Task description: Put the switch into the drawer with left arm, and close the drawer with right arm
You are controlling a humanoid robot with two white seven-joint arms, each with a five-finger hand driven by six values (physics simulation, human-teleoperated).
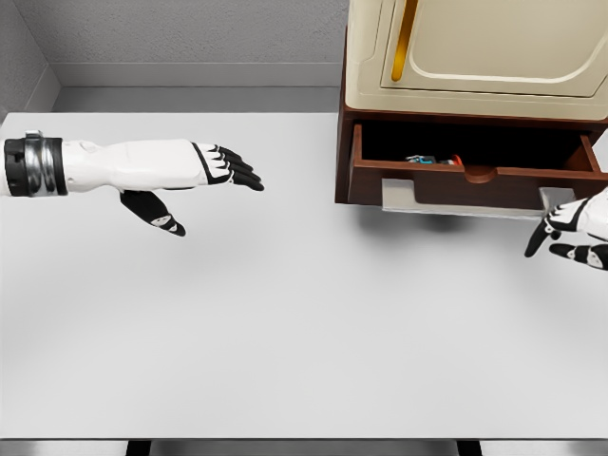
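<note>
- Grey walls close off the back of the scene, and a white table [285, 323] fills most of the head view.
- Inside the open drawer [475, 176] lies the switch [432, 160], a small object with blue, grey and red parts; its detail is too small to make out.
- It looks light and rigid, likely smooth plastic, so a pinch across its short sides would suit it best; that is a judgement only.
- From the left hand [190, 171] the switch is well off past the fingertips, across bare table, and the left fingers [237, 171] are stretched out nearly straight, thumb dropped below, holding nothing.
- From the right hand [575, 233] the switch sits up and inward, behind the drawer's front panel; those fingers are loosely spread and empty, just beside the panel's lower right corner.
- Above the drawer stands a cream cabinet [475, 57] with a gold handle [406, 38].
- Judging by this, placing looks done and closing remains.
</note>
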